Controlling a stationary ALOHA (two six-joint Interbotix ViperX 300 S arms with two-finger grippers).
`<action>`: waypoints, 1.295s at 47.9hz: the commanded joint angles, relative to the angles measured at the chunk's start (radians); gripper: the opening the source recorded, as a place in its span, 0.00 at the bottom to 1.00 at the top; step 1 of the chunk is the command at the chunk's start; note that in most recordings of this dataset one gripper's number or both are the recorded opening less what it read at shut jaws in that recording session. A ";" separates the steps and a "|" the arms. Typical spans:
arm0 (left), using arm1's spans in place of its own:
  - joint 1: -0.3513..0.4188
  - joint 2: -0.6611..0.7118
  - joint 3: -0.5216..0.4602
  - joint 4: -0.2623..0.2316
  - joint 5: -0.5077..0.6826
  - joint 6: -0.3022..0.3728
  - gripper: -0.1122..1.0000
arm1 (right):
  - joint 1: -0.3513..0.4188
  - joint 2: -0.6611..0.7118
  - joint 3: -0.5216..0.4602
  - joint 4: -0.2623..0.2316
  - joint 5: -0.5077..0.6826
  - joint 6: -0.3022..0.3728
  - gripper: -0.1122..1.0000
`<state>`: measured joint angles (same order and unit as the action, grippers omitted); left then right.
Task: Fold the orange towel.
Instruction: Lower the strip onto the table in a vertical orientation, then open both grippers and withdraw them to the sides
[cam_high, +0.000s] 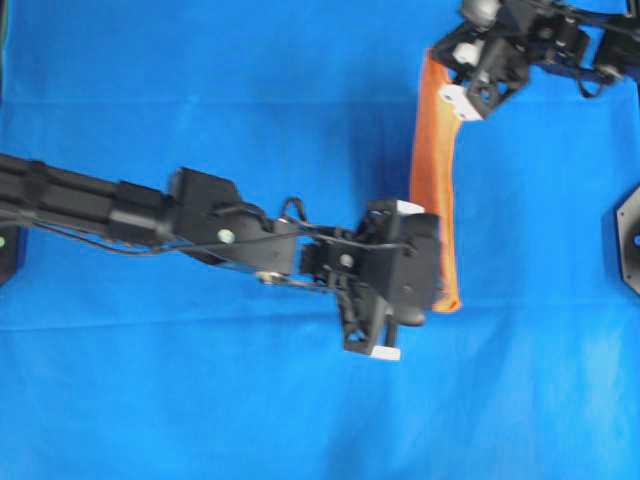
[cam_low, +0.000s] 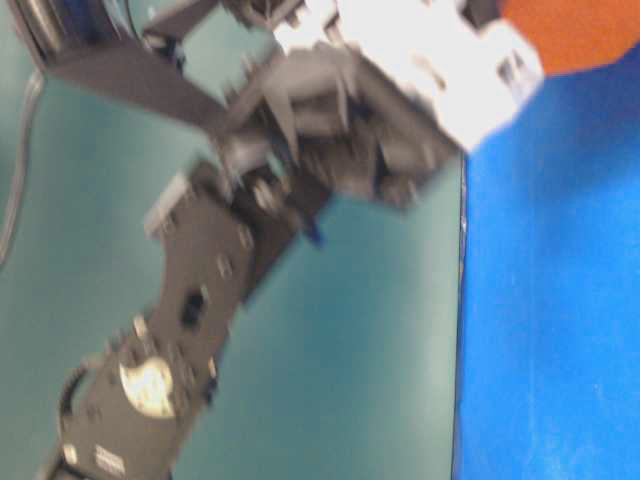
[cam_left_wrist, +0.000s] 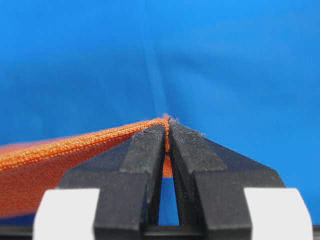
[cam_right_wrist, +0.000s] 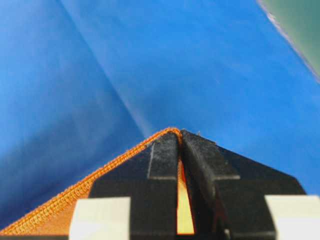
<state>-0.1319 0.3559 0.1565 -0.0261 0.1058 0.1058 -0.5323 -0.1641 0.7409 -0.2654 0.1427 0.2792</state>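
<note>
The orange towel (cam_high: 433, 175) hangs stretched between my two grippers, seen edge-on from overhead as a narrow strip above the blue table cover. My left gripper (cam_high: 440, 300) is shut on its near corner; in the left wrist view the hemmed edge (cam_left_wrist: 75, 145) runs off to the left from the pinched fingertips (cam_left_wrist: 168, 126). My right gripper (cam_high: 440, 62) is shut on the far corner, and the hem (cam_right_wrist: 100, 175) leaves its tips (cam_right_wrist: 179, 134) down to the left. At table level a patch of the towel (cam_low: 570, 30) shows at the top right, behind the blurred right arm (cam_low: 330, 110).
A blue cloth (cam_high: 200, 380) covers the table. A black arm base (cam_high: 628, 235) sits at the right edge and another mount (cam_high: 8, 250) at the left edge. At table level the blue cover's edge (cam_low: 463, 330) meets a green surface (cam_low: 340, 380).
</note>
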 joint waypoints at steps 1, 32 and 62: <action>-0.031 -0.067 0.054 -0.005 -0.006 -0.028 0.12 | 0.003 0.049 -0.083 -0.006 -0.031 0.002 0.14; -0.044 -0.152 0.284 -0.005 -0.037 -0.100 0.12 | 0.061 0.212 -0.212 0.002 -0.034 0.015 0.14; -0.026 -0.155 0.290 -0.005 -0.035 -0.098 0.77 | 0.086 0.206 -0.190 -0.005 -0.032 0.005 0.68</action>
<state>-0.1611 0.2347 0.4525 -0.0276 0.0706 0.0046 -0.4495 0.0629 0.5553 -0.2669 0.1166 0.2853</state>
